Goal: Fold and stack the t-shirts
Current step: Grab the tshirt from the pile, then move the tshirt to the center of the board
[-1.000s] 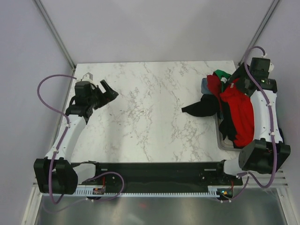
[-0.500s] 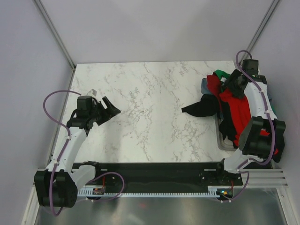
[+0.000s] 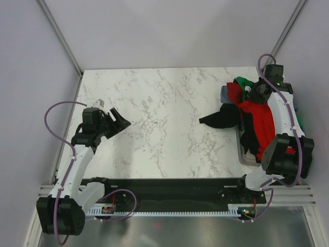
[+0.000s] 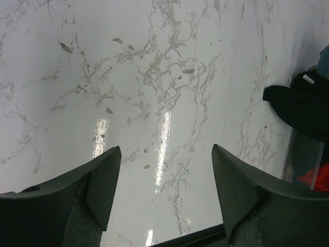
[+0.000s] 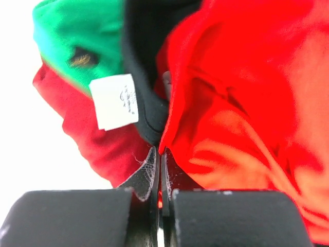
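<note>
The right pincer was clenched, its two dark fingers pressed together on an edge of the bright red t-shirt, with a sliver of red showing in the slit between them. Directly ahead of its tips sat a black t-shirt. Just left of the tips, a small white label lay against a dark red t-shirt, with a green t-shirt farther ahead on that side. Seen from above, this pincer sat on top of the heaped shirts, which spilled out of a shallow bin onto the white marble worktop. The left pincer was released, its fingers spread wide above bare worktop and gripping nothing. Well apart from it, ahead and to its right, a flap of black cloth lay on the marble at the edge of the heap, with a little red visible beyond it.
</note>
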